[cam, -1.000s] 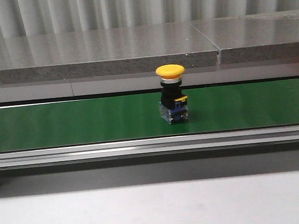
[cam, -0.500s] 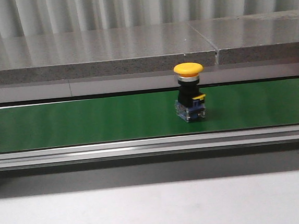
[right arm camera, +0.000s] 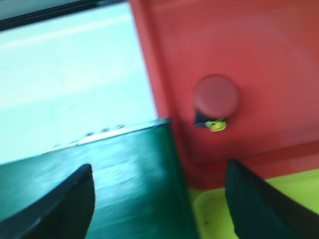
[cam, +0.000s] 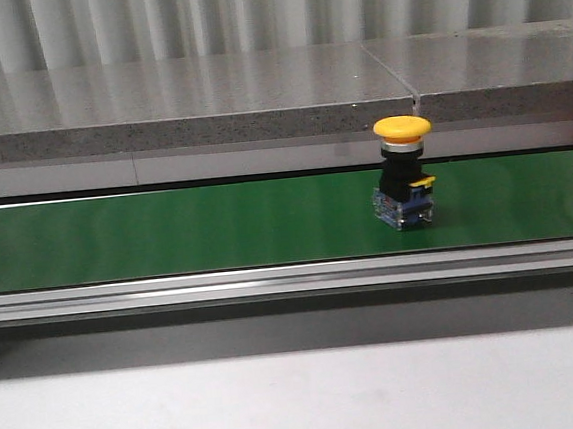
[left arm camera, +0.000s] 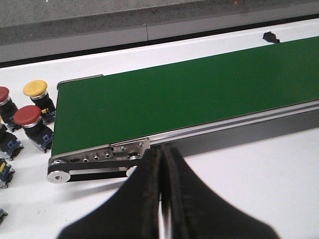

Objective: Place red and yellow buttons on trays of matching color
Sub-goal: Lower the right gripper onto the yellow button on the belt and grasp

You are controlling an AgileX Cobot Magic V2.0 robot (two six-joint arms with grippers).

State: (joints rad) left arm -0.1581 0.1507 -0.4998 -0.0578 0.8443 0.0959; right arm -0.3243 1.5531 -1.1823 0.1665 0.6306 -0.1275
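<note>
One yellow button (cam: 404,174), mushroom-capped on a black and clear base, stands upright right of center on the green belt (cam: 167,230). One red button (right arm camera: 216,97) sits in the glossy red tray (right arm camera: 279,59), beside a yellow tray (right arm camera: 259,214). No writing is readable. Left fingers (left arm camera: 162,199) are pressed together, right fingers (right arm camera: 159,209) spread wide, above the white desk (left arm camera: 259,164).

No readable text, label, brand or number shows in any view
</note>
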